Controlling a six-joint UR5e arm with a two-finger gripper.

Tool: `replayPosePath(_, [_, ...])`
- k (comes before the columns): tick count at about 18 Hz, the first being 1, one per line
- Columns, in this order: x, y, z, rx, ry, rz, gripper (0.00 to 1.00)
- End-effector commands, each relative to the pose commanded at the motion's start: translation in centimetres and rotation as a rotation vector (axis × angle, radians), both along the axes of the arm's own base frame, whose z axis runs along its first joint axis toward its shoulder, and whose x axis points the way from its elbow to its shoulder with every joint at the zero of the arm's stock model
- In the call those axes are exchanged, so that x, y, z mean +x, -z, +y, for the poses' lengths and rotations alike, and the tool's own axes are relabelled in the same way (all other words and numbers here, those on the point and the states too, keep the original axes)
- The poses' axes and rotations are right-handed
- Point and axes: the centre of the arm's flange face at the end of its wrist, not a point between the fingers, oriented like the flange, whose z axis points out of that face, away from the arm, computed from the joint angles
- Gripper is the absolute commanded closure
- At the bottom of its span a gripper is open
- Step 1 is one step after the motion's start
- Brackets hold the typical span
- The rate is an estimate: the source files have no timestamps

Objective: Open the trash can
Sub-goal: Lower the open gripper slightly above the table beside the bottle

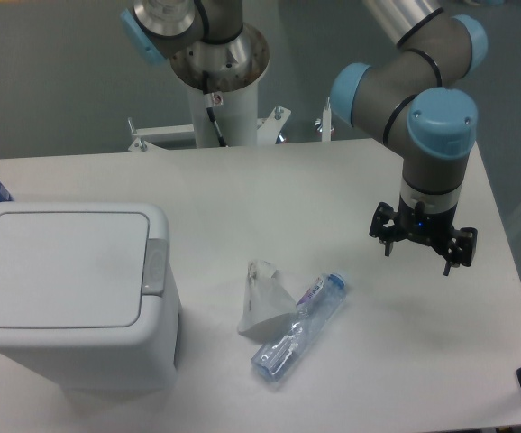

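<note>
One boxy white plastic trash can [67,298], flat lid shut.

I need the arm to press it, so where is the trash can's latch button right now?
The grey latch button sits on the right edge of the closed lid of the trash can, at the table's left. It faces the crumpled paper; the gripper hovers far right.

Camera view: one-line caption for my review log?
Gripper hangs open right of closed trash can; crushed bottle and crumpled paper lie between.
</note>
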Motion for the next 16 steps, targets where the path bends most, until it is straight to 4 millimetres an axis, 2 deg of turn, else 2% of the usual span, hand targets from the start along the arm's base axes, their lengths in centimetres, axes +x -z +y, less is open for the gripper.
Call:
replayPosePath(7, [0.3,-0.8,0.3,0.061,0.011,-0.014,0.0])
replayPosePath(10, [1.1,0.1,0.5,0.096,0.008,-0.027,0.0])
replayPosePath(13, [2.7,-1.3,1.0,0.181,-0.102,-0.033,0.0])
replayPosePath(16, [5.1,-4.3,2.5,0.295,-0.221,-0.077,0.0])
